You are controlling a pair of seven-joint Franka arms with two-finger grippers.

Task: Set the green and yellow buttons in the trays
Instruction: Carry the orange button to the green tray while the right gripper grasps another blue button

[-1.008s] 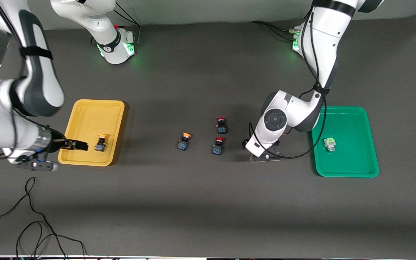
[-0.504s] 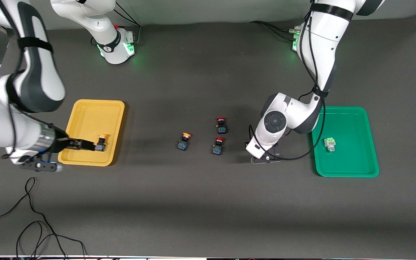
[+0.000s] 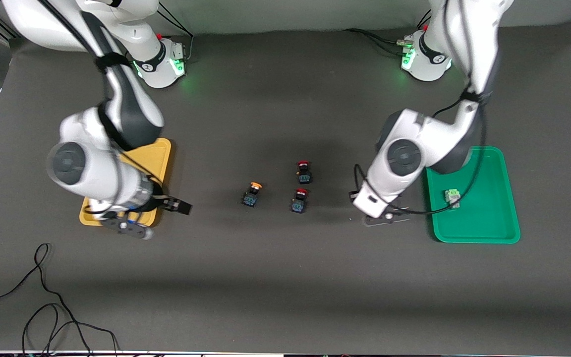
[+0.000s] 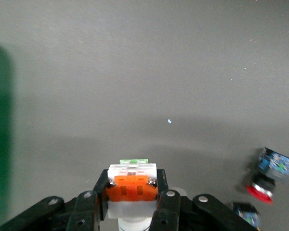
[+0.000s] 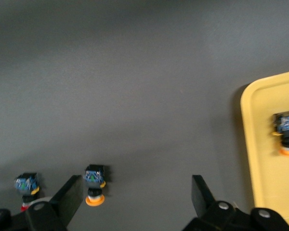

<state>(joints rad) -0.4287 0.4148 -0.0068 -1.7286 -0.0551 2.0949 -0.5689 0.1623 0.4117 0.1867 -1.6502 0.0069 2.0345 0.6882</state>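
The dark grey table (image 3: 285,277) bears a green tray (image 3: 493,233) and a yellow tray (image 5: 260,144), which the right arm largely hides from the front. Beside the green tray, the left gripper (image 4: 132,186) is covered by its arm and clamps a white green-edged button (image 4: 132,169). The right gripper (image 5: 137,192) hangs spread beside the yellow tray.

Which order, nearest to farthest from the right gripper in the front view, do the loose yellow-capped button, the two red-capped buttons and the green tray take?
Measured from the right gripper, which is over the table beside the yellow tray:
1. Yellow-capped button, mid-table.
2. Nearer red-capped button and farther red-capped button, toward the left arm's end; too close to call.
3. Green tray, at the left arm's end.
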